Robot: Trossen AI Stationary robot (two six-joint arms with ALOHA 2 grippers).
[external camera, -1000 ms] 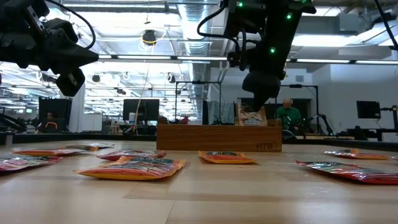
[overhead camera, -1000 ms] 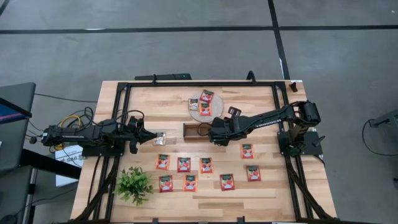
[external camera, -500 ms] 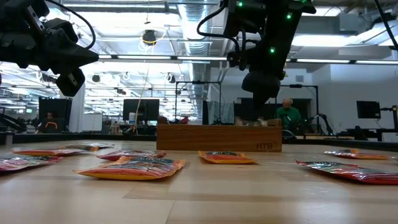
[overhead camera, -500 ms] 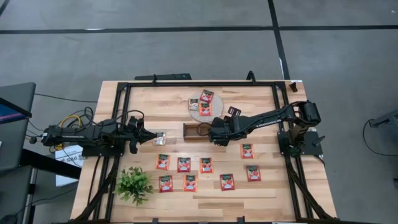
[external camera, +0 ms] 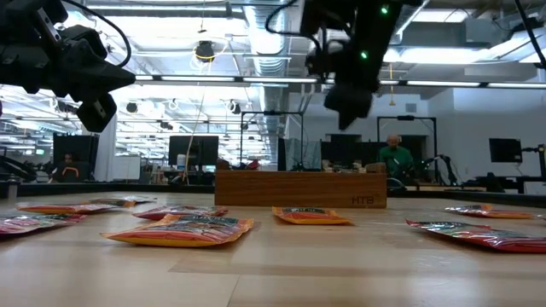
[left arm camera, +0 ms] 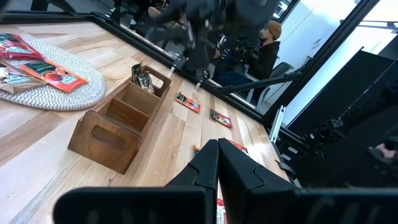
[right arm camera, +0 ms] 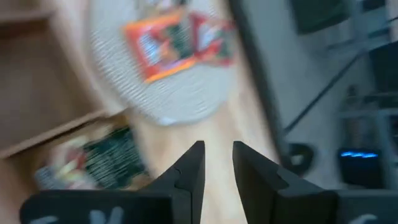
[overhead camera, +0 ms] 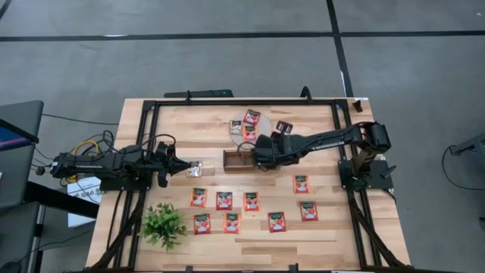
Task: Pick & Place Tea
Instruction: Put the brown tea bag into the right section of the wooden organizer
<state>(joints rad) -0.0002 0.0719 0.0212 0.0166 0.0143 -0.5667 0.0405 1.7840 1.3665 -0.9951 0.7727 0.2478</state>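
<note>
In the low view we saw red-orange tea sachets (external camera: 181,228) lying flat across the near tabletop, their print too small to read. Behind them, at centre frame, stood the wooden tray (external camera: 299,188), with faint stamped letters on its front right that we could not make out.

In the high view, eight sachets (overhead camera: 251,201) lay in two rows in the lower middle of the table (overhead camera: 318,235), with a small green plant (overhead camera: 163,224) at the lower left. The left gripper (overhead camera: 176,164) waited at middle left, clenched shut and empty, just beside a silvery-grey sachet (overhead camera: 195,169).

The right gripper (overhead camera: 256,151) hung above the tray's right end, its fingers (right arm camera: 189,171) parted a little and holding nothing. One dark green-topped sachet (left arm camera: 142,78) stood in the tray's end compartment. Farther off, a few sachets (overhead camera: 251,118) lay on the round woven mat (overhead camera: 244,137) in the upper middle.

Beyond the table, a person (external camera: 394,159) sat among monitors.
</note>
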